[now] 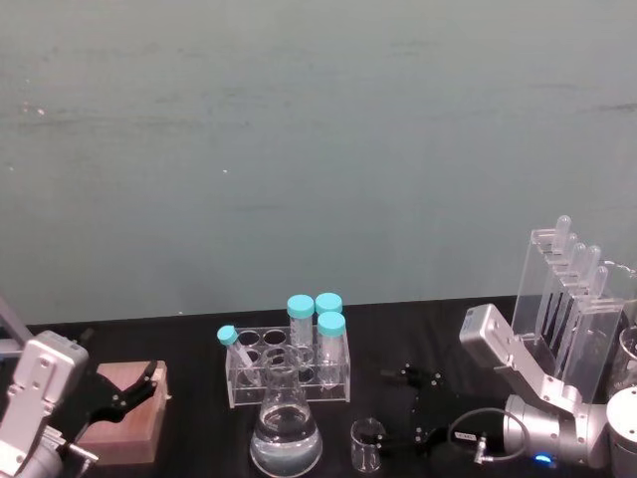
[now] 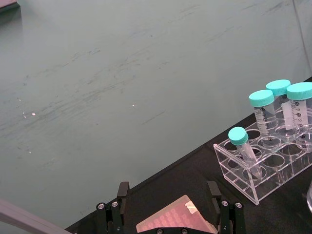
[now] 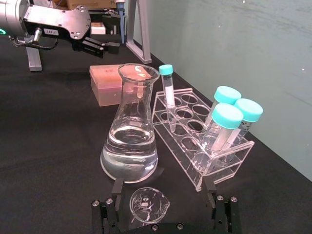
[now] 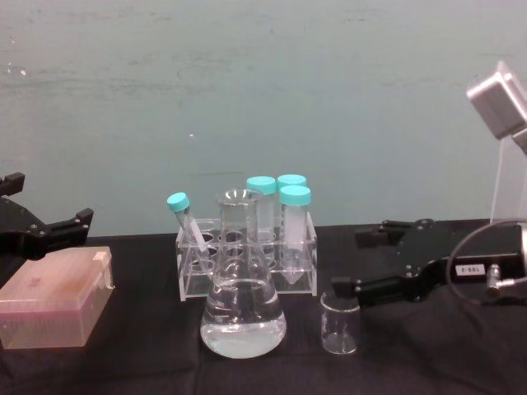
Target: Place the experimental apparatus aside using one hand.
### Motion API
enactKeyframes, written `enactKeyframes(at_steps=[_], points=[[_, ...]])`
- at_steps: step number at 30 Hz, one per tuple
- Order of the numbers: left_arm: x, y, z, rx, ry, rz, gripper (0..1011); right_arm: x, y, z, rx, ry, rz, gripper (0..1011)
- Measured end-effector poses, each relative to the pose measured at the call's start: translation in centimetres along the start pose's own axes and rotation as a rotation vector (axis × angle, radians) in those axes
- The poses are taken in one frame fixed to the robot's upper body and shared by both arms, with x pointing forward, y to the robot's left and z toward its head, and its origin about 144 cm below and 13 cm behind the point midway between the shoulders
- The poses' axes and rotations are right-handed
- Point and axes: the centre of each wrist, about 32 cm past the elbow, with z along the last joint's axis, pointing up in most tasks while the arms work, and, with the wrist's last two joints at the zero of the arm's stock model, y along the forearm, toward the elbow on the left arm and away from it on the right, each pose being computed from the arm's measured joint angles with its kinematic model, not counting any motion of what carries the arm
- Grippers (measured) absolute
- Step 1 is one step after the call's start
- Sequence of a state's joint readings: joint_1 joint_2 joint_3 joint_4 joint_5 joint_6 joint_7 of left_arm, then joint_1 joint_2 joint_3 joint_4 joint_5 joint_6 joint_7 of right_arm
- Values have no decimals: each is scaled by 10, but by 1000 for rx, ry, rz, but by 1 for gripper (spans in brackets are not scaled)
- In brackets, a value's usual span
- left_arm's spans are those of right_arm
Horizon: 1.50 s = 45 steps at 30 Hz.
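near beaker [image 4: 339,323], right end effector [image 4: 352,262] level, spread

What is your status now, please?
Right gripper open, close to small beaker. Left gripper open, above pink box. Conical flask stands close beside beaker.

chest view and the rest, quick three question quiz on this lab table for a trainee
1. True or false: the flask holds clear liquid.
2. How many teal-capped tubes stand in the rack? A two, B four, C six.
3. Fill in: the left gripper hovers open over the pink box, while the beaker stands right by the open ____ gripper.

Key: 1 true. 2 B. 3 right, meaning the right gripper.
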<state>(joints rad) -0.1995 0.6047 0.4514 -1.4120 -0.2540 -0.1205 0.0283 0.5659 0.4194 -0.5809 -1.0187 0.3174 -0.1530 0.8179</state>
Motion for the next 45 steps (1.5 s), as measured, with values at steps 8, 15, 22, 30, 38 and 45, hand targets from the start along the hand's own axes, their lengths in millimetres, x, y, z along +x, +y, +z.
enactKeyframes(at_steps=[8, 15, 22, 30, 38, 45], points=[[0, 0, 0, 0, 0, 0, 1000, 0, 4, -1, -13, -1, 15, 1002], [0, 0, 0, 0, 0, 0, 1000, 3, 7, -2, -33, -9, 28, 1002], [0, 0, 0, 0, 0, 0, 1000, 5, 12, -4, -56, -16, 41, 1002], [0, 0, 0, 0, 0, 0, 1000, 8, 18, -6, -74, -22, 49, 1002], [0, 0, 0, 0, 0, 0, 1000, 10, 22, -7, -83, -27, 58, 1002], [0, 0, 0, 0, 0, 0, 1000, 10, 25, -7, -88, -28, 70, 1002]])
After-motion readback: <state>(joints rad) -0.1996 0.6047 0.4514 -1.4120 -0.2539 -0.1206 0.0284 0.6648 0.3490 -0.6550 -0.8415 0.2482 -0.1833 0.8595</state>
